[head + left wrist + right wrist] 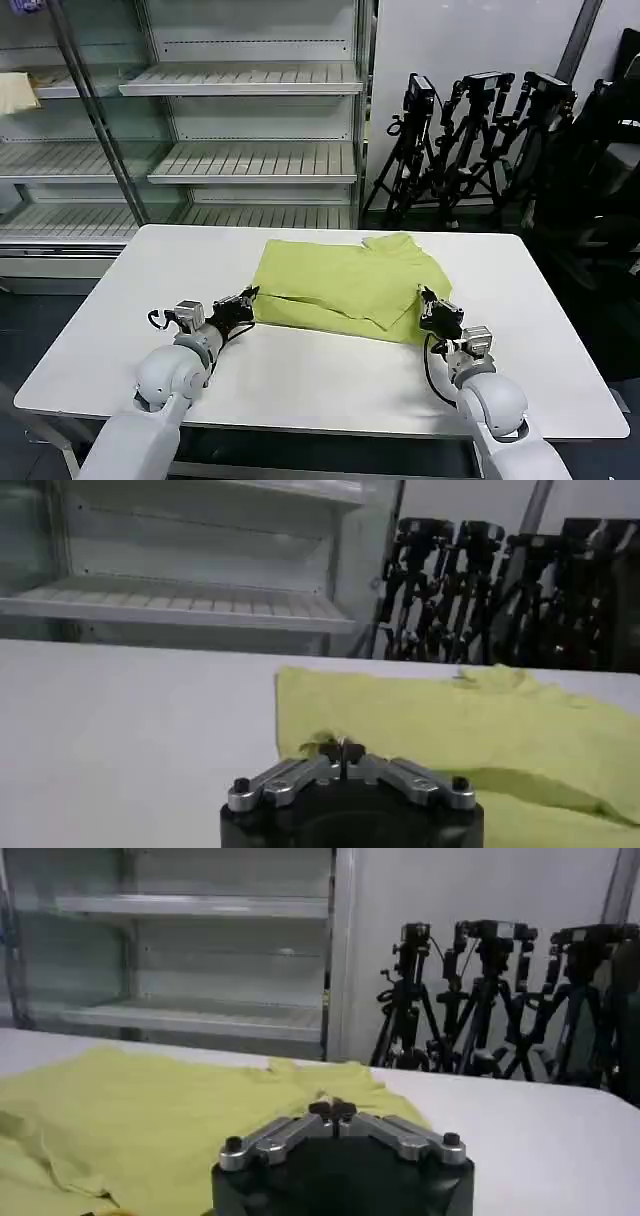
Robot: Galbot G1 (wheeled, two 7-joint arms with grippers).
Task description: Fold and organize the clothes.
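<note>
Lime yellow-green soft-cloth T-shirt (pixel 345 285) lies half-folded on the white bench (pixel 300 375), long axis running between my tools. Left tool (pixel 246 299) pinched shut on its near-left corner; right tool (pixel 428 303) shut on its near-right edge.

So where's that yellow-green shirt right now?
In the head view the T-shirt lies partly folded mid-table, the left gripper at its left edge, the right gripper at its right.

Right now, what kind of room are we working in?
Probably a lab or test studio, not a home: bare store-style shelving, camera tripods parked against the wall, and one white table holding the T-shirt.
</note>
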